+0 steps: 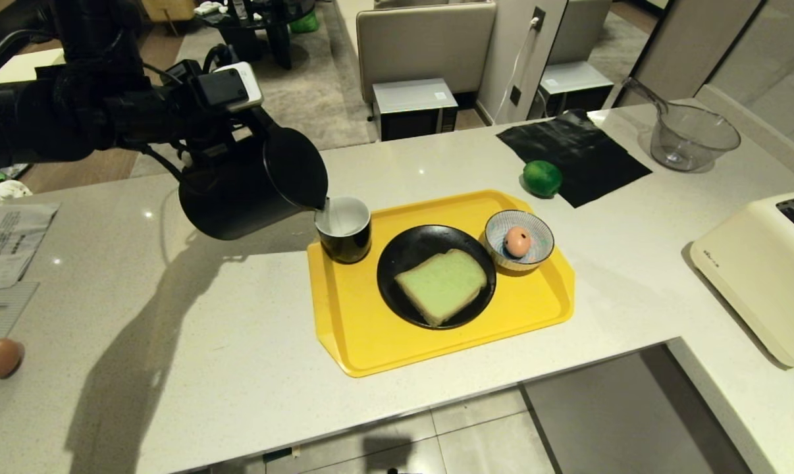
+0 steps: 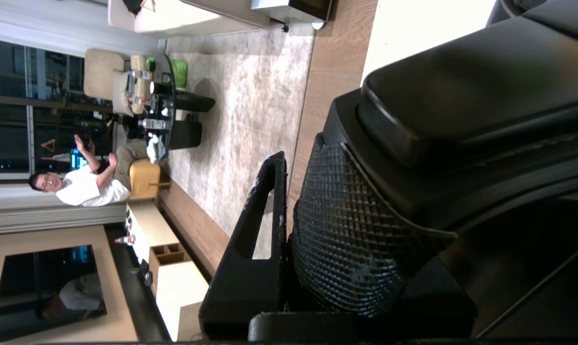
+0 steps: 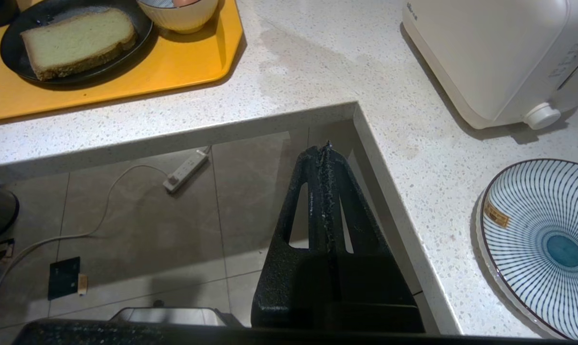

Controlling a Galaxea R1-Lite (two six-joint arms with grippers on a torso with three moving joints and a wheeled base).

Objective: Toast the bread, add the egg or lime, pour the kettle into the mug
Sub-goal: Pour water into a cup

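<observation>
Closest to us in the left wrist view sits the left pincer (image 2: 289,239), clamped on the handle of the kettle (image 1: 249,187), one finger (image 2: 250,249) lying alongside its ribbed grip. In the head view we hold the kettle in the air, tipped toward the right, its spout just over the rim of the mug (image 1: 344,229) that stands at the far-left corner of the yellow tray (image 1: 344,329). We judge the pouring step to be in hand; a pale streak seems to run from the spout into the mug, though we cannot tell how full it is.

Rightward along the tray, the bread (image 1: 443,285) lies on a black plate (image 1: 403,253), and the egg (image 1: 517,241) rests in a small striped bowl (image 1: 535,253) just beside it. The lime (image 1: 542,178) sits on the table (image 1: 206,342) behind the tray, touching a black cloth (image 1: 581,158). The toaster (image 1: 762,270) stands well apart on the right.

Our right pincer (image 3: 326,158) hangs closed and empty over the floor by the table edge.

Next, we judge, the kettle must be tipped back upright without dripping and set down clear of the tray
</observation>
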